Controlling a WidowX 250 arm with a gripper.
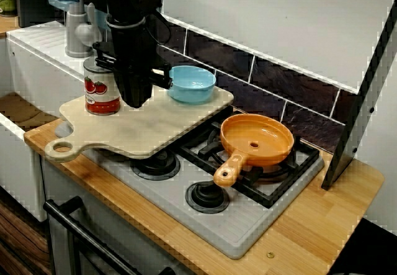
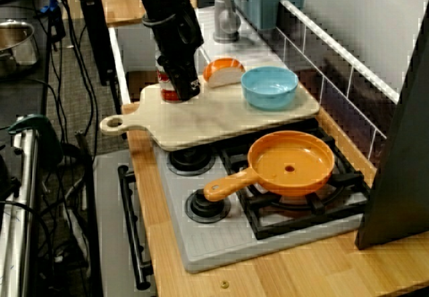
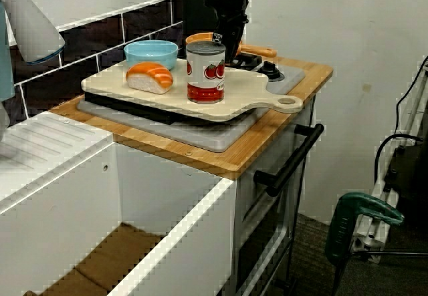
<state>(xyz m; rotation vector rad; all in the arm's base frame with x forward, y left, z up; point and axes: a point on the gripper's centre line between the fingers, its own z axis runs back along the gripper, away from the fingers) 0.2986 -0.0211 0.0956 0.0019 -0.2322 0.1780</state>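
A black gripper (image 1: 135, 98) hangs low over a pale board (image 1: 155, 132) laid across part of a stove (image 1: 248, 225). Its tip is close to the board's surface, and its jaws, dark like the body, are clenched. A can (image 1: 101, 89) with tomatoes on its label stands upright on the board just beside the gripper at 9 o'clock, and a blue bowl (image 1: 192, 84) sits at 2 o'clock. An orange pan (image 1: 256, 139) rests on the burner grate at 4 o'clock, and a piece of salmon sushi lies on the board near the bowl.
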